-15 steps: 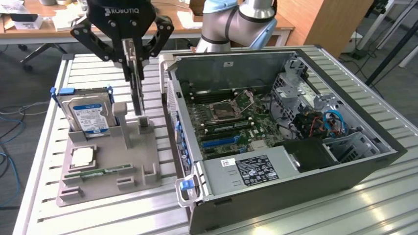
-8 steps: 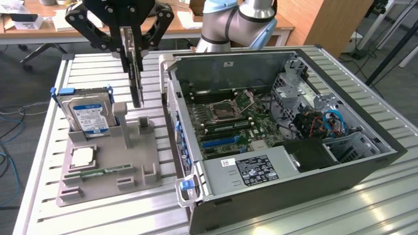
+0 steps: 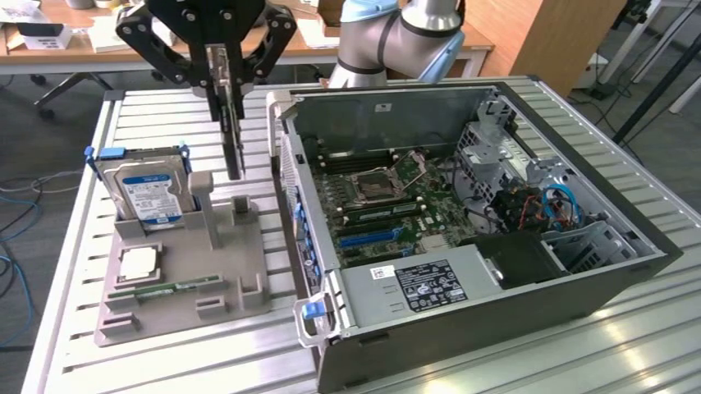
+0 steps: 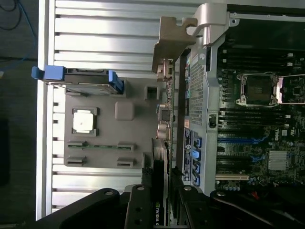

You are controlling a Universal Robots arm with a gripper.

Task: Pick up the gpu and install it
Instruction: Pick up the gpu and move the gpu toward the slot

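Slatted metal surface (image 3: 143,123) is carrying an open computer case (image 3: 504,341) and a grey parts holder (image 3: 225,275). Over the holder, just beside the case, the hand (image 3: 228,78) is pinching the gpu (image 3: 235,148), which is hanging upright, apart from the hard drive (image 3: 148,193).

Bench I work over: silvery slatted aluminium bench (image 3: 613,345), grooves running its length, soft glare on the slats toward the exterior view's lower right.

Floor: dark grey carpet (image 3: 44,135) all round.

Loose blue and pale cables (image 3: 16,222) lie on the floor just off the bench edge, at the exterior view's left.

Behind the bench: long light wooden desk (image 3: 77,53). On top, a small white box (image 3: 44,34) and papers. Dark castored legs (image 3: 66,86) stand beneath it.

Exterior view's right: tall brown wooden cabinet (image 3: 553,37), with thin black slanting poles (image 3: 657,78) beside it.
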